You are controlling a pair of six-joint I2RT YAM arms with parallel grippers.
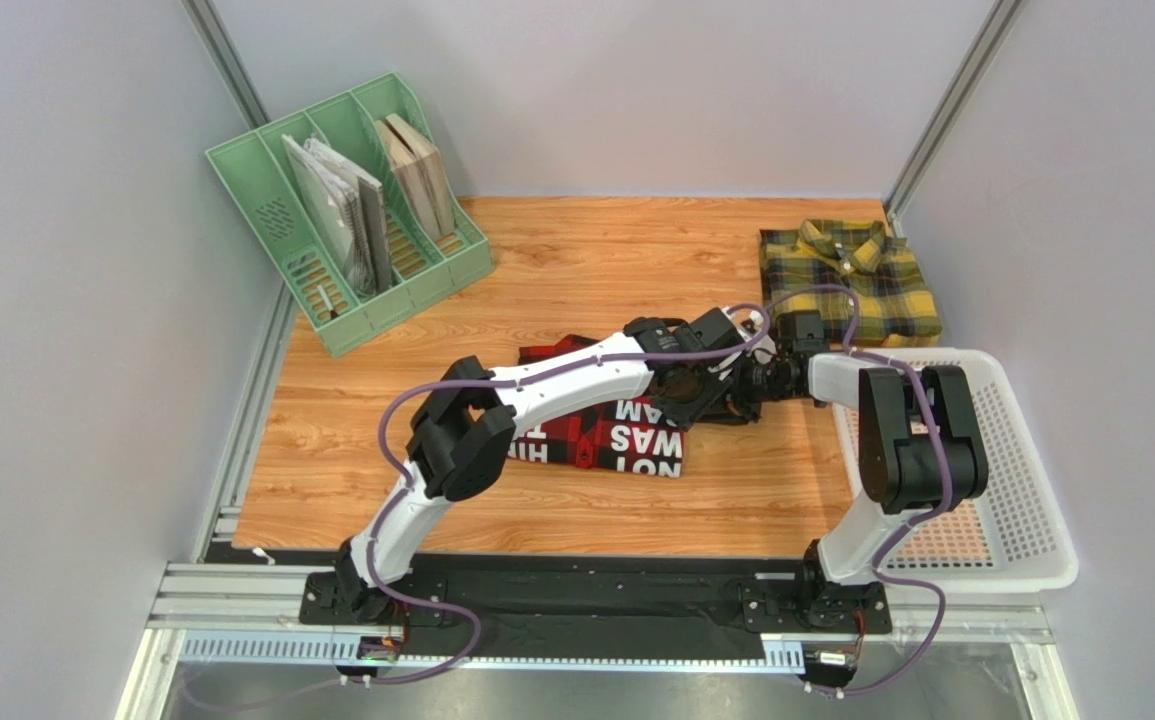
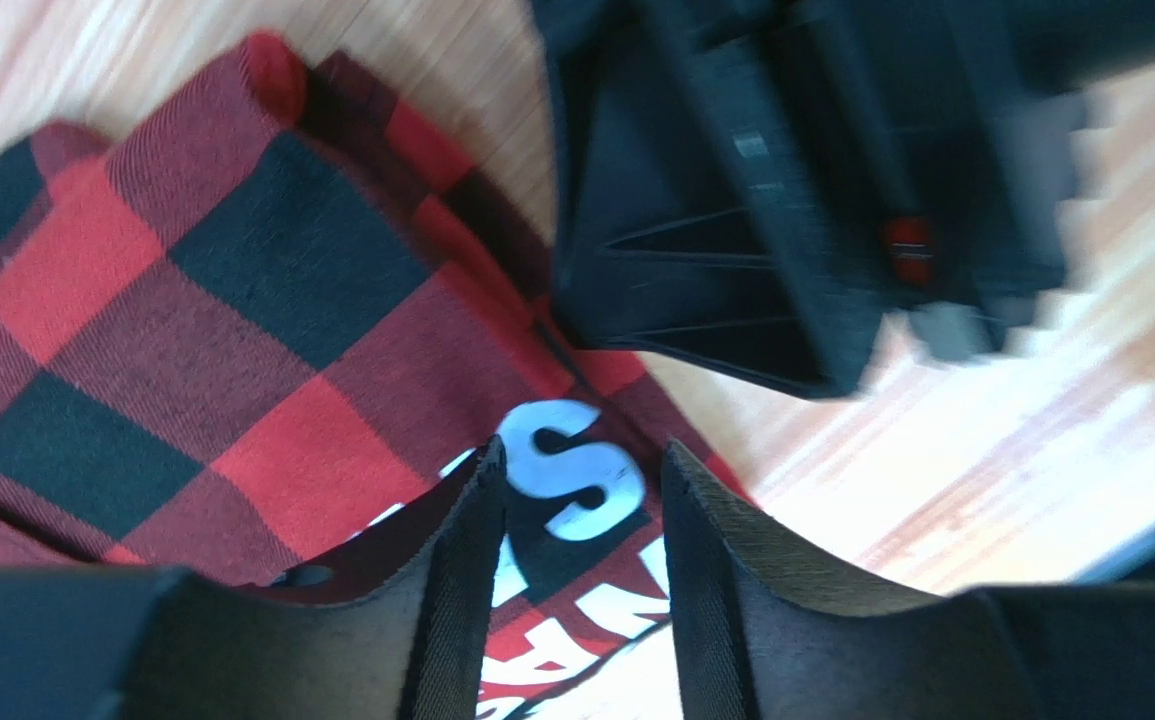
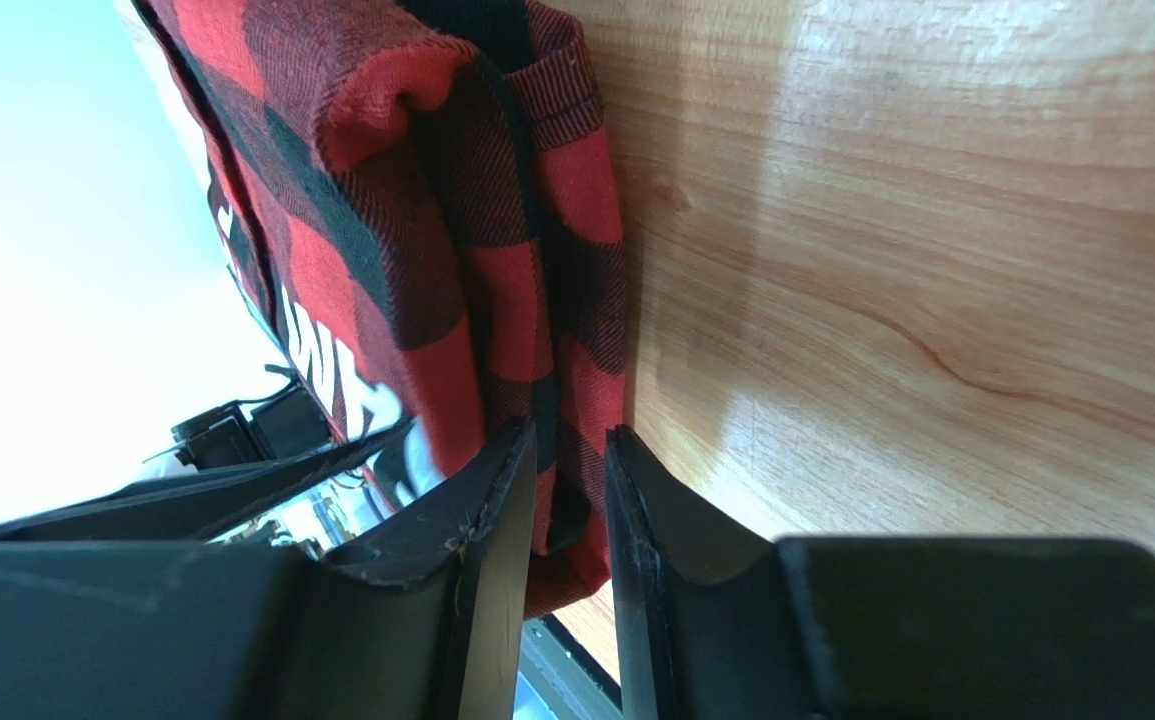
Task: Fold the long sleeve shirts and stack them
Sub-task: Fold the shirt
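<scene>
Right gripper (image 3: 568, 450) part open at red-and-black check flannel shirt (image 3: 388, 195), left gripper (image 2: 583, 453) parted above its white letters (image 2: 598, 503)

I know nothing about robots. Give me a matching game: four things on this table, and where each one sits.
Things:
1. red-and-black plaid shirt
2. yellow-and-green plaid shirt
3. green file rack
4. white mesh basket

Places:
A. far left corner
B. near right side
C. far right corner
D. in the middle

Pairs: 1-D, 2-C, 3-A, 4-B
</scene>
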